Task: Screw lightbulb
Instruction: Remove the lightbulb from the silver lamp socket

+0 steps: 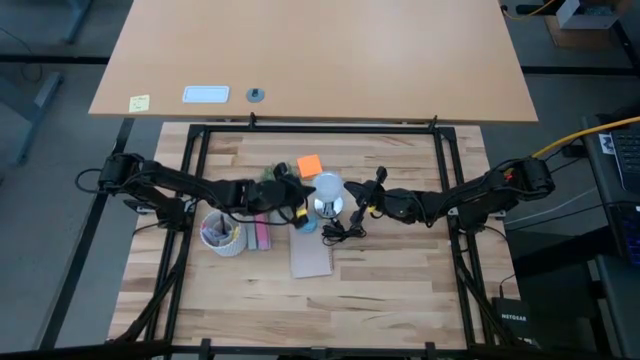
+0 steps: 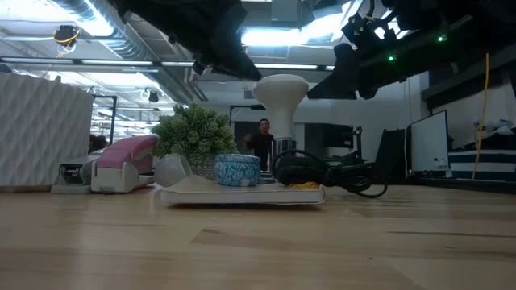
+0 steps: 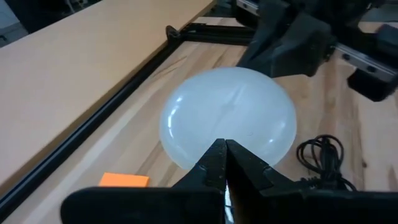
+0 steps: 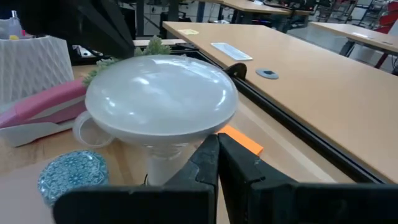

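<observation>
The lightbulb (image 2: 280, 93) stands upright near the table's middle. Its frosted globe (image 1: 328, 186) is on top and its neck is down in the silver socket (image 2: 284, 150), which has a black cord (image 2: 347, 176). My left gripper (image 3: 224, 155) is shut, its tips at the globe's left side. My right gripper (image 4: 217, 151) is shut too. It comes in from the right, with its tips just under the globe's rim beside the neck (image 4: 163, 167). In the low view both dark hands flank the globe from above. My left gripper points its shut fingertips (image 3: 214, 158) slanting down at the near edge of the globe (image 3: 205, 146); whether they touch it I cannot tell. My right gripper holds its shut fingertips (image 4: 208, 155) almost level under the globe's rim (image 4: 214, 127); whether they touch I cannot tell.
Left of the bulb lie a pink stapler (image 2: 121, 165), a small green plant (image 2: 193, 133) and a blue patterned round tin (image 2: 238, 170). A white cup of pens (image 1: 222, 234) stands by the left arm. An orange note (image 1: 309, 165) lies behind the bulb. A pale pinkish-grey pad (image 1: 311, 256) lies nearer.
</observation>
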### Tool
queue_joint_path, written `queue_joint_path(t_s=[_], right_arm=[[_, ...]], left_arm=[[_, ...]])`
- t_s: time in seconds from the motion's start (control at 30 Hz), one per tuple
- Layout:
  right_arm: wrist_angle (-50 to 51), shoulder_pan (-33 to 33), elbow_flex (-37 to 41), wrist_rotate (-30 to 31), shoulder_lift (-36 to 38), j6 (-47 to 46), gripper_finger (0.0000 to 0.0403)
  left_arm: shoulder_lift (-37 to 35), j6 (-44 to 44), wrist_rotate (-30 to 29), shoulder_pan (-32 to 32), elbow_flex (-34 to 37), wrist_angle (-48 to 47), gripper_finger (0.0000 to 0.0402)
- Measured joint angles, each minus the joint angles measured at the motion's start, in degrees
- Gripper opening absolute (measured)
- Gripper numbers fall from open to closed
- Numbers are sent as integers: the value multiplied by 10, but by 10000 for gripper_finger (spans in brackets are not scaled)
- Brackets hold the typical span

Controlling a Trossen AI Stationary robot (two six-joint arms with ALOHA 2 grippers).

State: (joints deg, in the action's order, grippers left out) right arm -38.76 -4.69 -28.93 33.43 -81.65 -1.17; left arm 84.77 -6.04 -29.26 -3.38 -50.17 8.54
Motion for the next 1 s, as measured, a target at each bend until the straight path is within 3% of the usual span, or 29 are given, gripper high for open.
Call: queue_joint_path(t_s=[0.8, 1.0], right_arm=[[-6, 4, 0, 17, 0, 1, 12], [-6, 36, 0, -17, 0, 1, 12]], left_arm=[[1, 0, -2, -7, 0, 12, 0], [1, 0, -3, -7, 0, 12, 0]])
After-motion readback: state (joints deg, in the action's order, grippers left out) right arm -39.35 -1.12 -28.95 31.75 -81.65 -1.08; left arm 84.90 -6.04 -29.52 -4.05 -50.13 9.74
